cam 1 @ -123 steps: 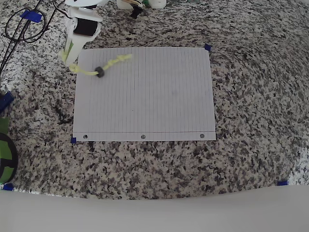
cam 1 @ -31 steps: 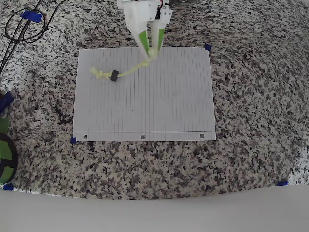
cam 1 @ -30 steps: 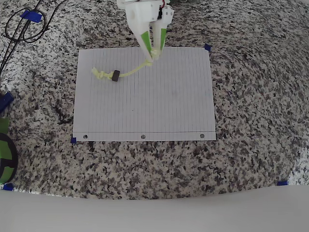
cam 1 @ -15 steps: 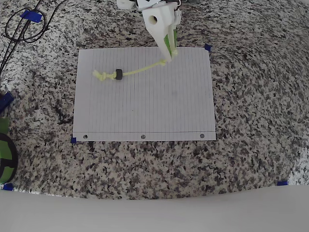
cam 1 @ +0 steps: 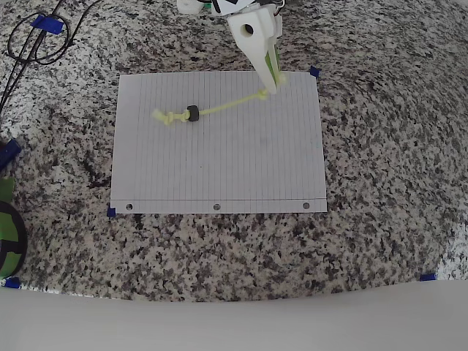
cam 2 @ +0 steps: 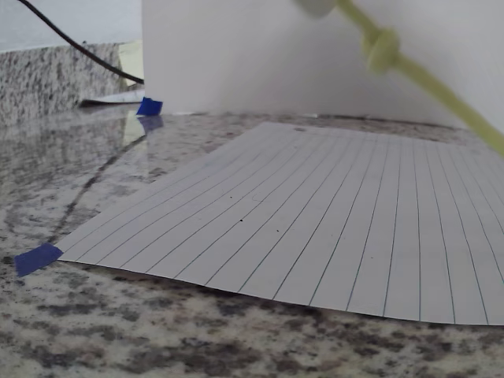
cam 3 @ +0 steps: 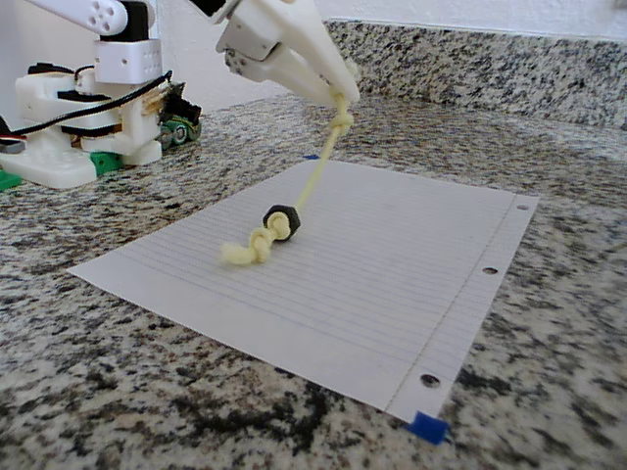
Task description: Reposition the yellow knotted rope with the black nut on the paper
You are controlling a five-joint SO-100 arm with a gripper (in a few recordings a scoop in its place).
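One end of the rope (cam 3: pixel 315 174) is pinched in the gripper (cam 3: pixel 341 90) above the paper (cam 1: pixel 241 168); we judge the nut (cam 3: pixel 281 220) may slide or the knot slip free.

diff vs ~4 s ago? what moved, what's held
The hand, then at the paper's upper-left corner in the overhead view, now grips the yellow knotted rope's other end and has dragged it rightward, that end lifted. The black nut and trailing knot slid right along the paper. Paper and tape unchanged.

matt lined paper (cam 1: pixel 219 153), glossy speckled granite countertop (cam 1: pixel 380 183)
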